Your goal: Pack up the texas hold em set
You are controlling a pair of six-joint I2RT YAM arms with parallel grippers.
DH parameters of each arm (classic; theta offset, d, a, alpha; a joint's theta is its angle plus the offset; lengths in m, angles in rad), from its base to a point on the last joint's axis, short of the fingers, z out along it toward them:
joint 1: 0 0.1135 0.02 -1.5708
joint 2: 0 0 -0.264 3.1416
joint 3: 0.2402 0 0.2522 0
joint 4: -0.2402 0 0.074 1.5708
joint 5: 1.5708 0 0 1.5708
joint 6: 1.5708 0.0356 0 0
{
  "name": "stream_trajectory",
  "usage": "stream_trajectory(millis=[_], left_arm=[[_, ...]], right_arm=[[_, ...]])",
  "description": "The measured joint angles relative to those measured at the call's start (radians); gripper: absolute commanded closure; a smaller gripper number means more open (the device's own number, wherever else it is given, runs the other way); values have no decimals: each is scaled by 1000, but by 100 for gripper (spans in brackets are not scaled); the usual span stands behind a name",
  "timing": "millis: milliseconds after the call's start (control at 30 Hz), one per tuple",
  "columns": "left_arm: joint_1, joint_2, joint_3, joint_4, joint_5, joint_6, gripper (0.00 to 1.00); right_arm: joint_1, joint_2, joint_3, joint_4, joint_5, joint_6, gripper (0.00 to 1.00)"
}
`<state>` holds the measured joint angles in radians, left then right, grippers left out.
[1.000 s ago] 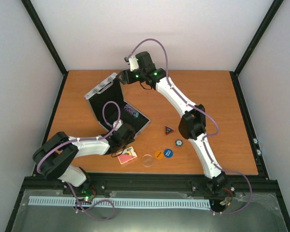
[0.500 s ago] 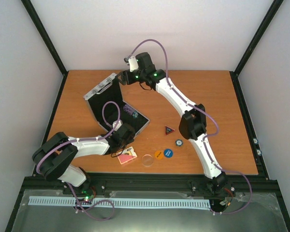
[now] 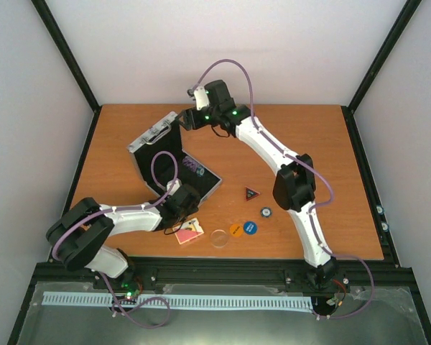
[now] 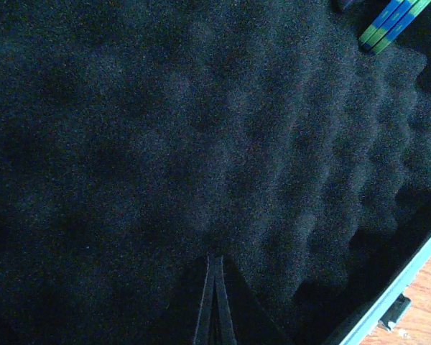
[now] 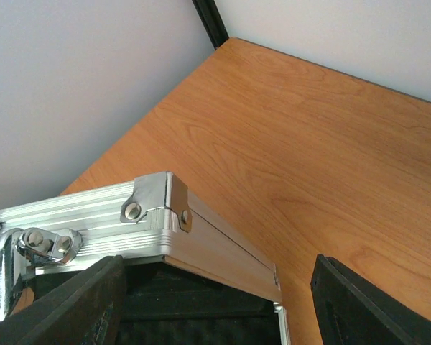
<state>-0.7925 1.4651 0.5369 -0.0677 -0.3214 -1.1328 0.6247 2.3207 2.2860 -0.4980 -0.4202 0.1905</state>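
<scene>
The silver case (image 3: 210, 185) lies open at the table's left, its lid (image 3: 155, 136) raised with the handle on top. Blue-white chips (image 3: 194, 167) lie in the black foam (image 4: 201, 144), and show as blue-green edges (image 4: 391, 21) in the left wrist view. My left gripper (image 3: 178, 195) is shut and empty, its tips (image 4: 215, 257) against the foam. My right gripper (image 3: 190, 118) is open, with the lid's far top corner (image 5: 154, 205) between its fingers (image 5: 79, 302). On the table lie the pink card deck (image 3: 189, 232), clear disc (image 3: 219, 238), orange disc (image 3: 235, 230), blue disc (image 3: 250, 228), a blue-white chip (image 3: 266, 213) and the red-black triangle (image 3: 252, 192).
Bare wooden tabletop (image 3: 309, 158) stretches to the right of the case and behind it (image 5: 309, 144). White walls and black frame posts (image 3: 79, 65) close in the back and sides. The left arm's purple cable (image 3: 161, 162) loops over the case.
My right gripper has shifted slightly to the right at the lid's top corner, and the lid has tipped a little with it. The left arm has not moved.
</scene>
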Motion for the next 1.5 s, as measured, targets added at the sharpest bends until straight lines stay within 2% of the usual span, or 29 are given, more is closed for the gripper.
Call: stream_trajectory(millis=[533,867,1167,1367,1500], left_arm=[[-1,-2,26,-65,1,8,99],[-1,-11,28,-89,1,11,99],[-1,-11,31,-93,1,17,99],[-1,-20,40,-135,2,33,99],[-1,-41,40,-180,-1,38,99]], right_arm=[[-9,-159,-284,-12,108,-34,28],[-15,-194,-295,-16,121,-37,28],[-16,-156,-192,-33,79,-42,28],[-9,35,102,-64,18,-41,28],[-4,77,151,-48,-14,-32,28]])
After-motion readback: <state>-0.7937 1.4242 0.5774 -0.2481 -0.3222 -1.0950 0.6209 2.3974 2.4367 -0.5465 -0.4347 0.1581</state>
